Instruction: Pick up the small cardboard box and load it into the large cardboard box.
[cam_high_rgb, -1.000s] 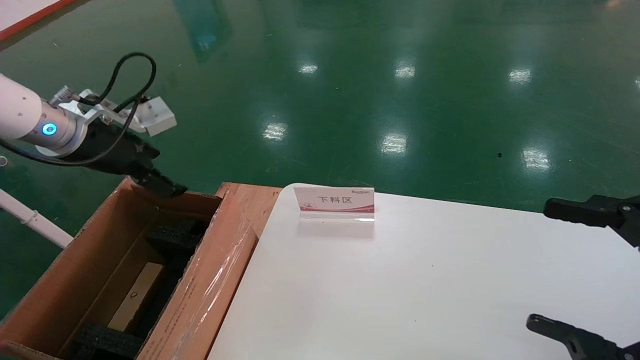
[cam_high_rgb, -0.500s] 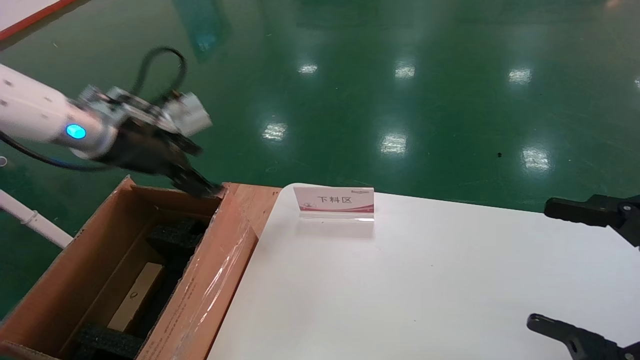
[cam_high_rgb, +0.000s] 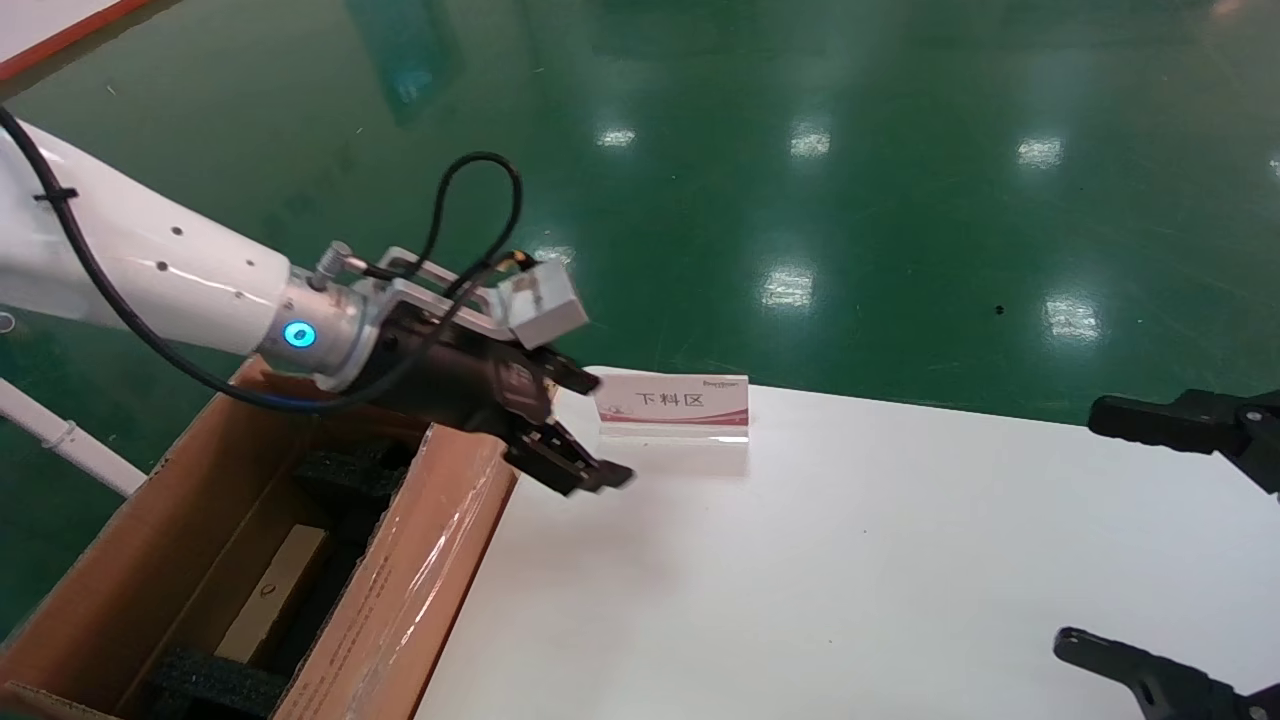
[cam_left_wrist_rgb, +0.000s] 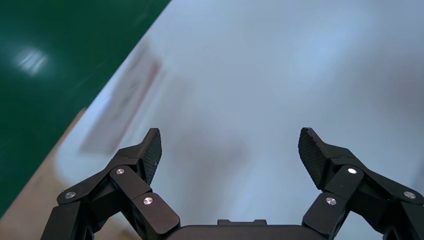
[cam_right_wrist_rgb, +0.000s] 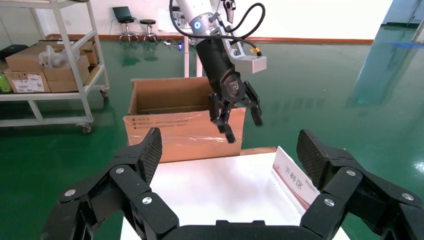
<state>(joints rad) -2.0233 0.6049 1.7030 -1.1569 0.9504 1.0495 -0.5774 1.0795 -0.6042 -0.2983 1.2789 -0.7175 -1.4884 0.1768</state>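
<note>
The large cardboard box (cam_high_rgb: 130, 560) stands open beside the white table's left end, with black foam blocks (cam_high_rgb: 350, 470) inside; it also shows in the right wrist view (cam_right_wrist_rgb: 175, 132). The small cardboard box (cam_high_rgb: 270, 590) stands on edge inside it between the foam blocks, showing its pale tan narrow edge with a round mark. My left gripper (cam_high_rgb: 600, 430) is open and empty. It hovers over the table's left edge, just right of the large box's taped flap (cam_high_rgb: 420, 580). It also shows in the left wrist view (cam_left_wrist_rgb: 230, 145) and the right wrist view (cam_right_wrist_rgb: 243, 125). My right gripper (cam_high_rgb: 1085, 530) is open and empty at the table's right side.
A small white and red sign (cam_high_rgb: 673, 405) stands at the white table's (cam_high_rgb: 800, 580) far edge, right next to the left gripper. A wheeled shelf with cartons (cam_right_wrist_rgb: 45, 70) stands beyond the large box. Green floor surrounds the table.
My left gripper has swung right, from above the far end of the large box to over the table's left edge by the sign. The right arm has not moved.
</note>
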